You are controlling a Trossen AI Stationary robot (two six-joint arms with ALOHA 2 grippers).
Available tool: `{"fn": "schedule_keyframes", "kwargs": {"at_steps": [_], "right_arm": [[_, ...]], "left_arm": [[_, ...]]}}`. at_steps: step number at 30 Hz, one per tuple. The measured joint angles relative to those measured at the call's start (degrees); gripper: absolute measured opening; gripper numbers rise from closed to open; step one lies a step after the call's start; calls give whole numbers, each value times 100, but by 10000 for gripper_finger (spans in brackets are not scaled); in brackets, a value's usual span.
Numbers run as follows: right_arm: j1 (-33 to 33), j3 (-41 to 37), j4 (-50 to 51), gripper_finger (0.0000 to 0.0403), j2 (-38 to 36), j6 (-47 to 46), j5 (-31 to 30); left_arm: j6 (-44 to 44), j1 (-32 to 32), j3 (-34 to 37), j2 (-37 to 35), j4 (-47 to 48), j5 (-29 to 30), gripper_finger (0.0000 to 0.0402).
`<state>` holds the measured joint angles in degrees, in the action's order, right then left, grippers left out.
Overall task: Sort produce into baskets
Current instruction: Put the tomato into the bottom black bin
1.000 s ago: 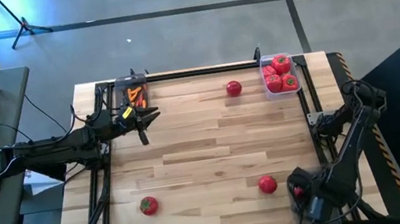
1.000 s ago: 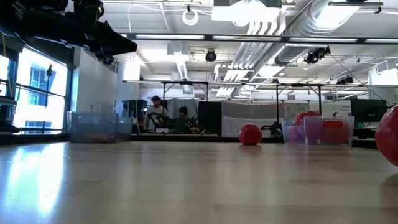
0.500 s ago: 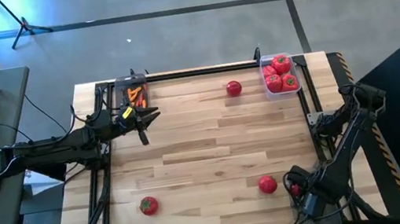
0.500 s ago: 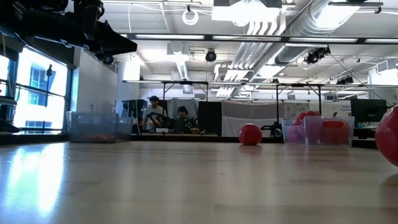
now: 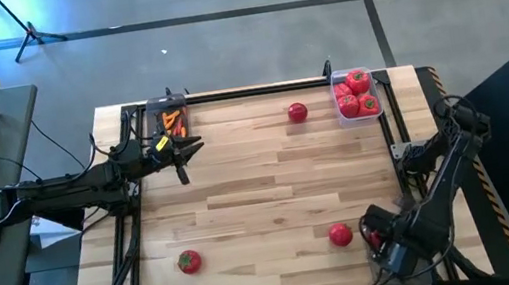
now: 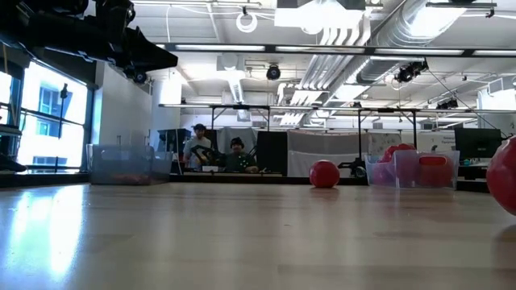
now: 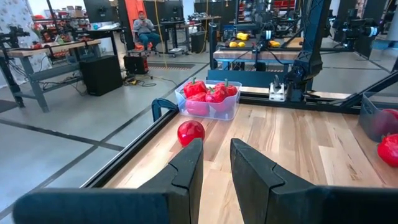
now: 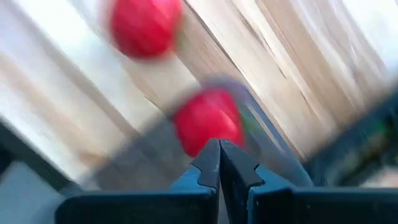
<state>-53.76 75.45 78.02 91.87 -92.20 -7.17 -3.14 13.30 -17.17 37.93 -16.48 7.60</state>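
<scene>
One robot arm pauses, the other moves over a half-sorted table of tomatoes

From above, the left gripper (image 5: 193,149) hangs by the carrot tub (image 5: 170,121), jaws narrowly apart; loose tomatoes (image 5: 298,112) lie apart from the tomato tub (image 5: 357,95). Its wrist camera shows both fingers (image 7: 186,167) empty. The right gripper (image 8: 219,149), jaws shut, empty, points at a tomato (image 8: 207,120)

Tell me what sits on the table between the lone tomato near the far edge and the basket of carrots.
Nothing does: in the high view the tomato and the carrot basket are separated by bare wood. The left gripper hangs just nearer than that stretch.
</scene>
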Motion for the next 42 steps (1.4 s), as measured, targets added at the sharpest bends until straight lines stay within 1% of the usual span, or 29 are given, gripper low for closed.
{"fn": "schedule_keyframes", "kwargs": {"at_steps": [3, 6, 8, 11, 15, 18, 21, 23, 26, 31, 38, 42], "right_arm": [[166, 105, -197, 0, -1, 348, -517], [440, -18, -778, 14, 20, 922, -551], [630, -94, -1205, 40, 114, 1537, -499], [934, -128, -1544, 102, 321, 2211, -445], [1336, -128, -1556, 204, 558, 2837, -211], [1514, -128, -1557, 275, 668, 3389, -155], [1626, -128, -1557, 324, 732, 3848, -137], [1669, -128, -1561, 344, 759, 4053, -110], [1685, -128, -1570, 359, 759, 4283, -115], [1677, -128, -1603, 362, 826, 4515, -120], [1677, -128, -1663, 362, 1368, 5192, 154], [1691, -128, -1810, 362, 1589, 5326, 299]], "left_arm": [[-4, 0, 0, 0, -10, 0, 66], [-8, 0, 0, 0, -8, 0, 66], [-9, 0, 0, -1, -7, 0, 66], [-9, 0, 0, -2, 1, 0, 66], [-9, 0, 0, -2, 6, 0, 66], [-9, 0, 0, -2, 10, 0, 66], [-9, 0, 0, 0, 18, 0, 66], [-9, 0, 0, -1, 20, 0, 66], [-8, 0, 0, -2, 20, 0, 66], [4, 0, 0, -2, 20, 0, 66], [1, 0, 0, -2, 22, 0, 66], [0, 0, 0, -2, 27, 0, 66]]}}
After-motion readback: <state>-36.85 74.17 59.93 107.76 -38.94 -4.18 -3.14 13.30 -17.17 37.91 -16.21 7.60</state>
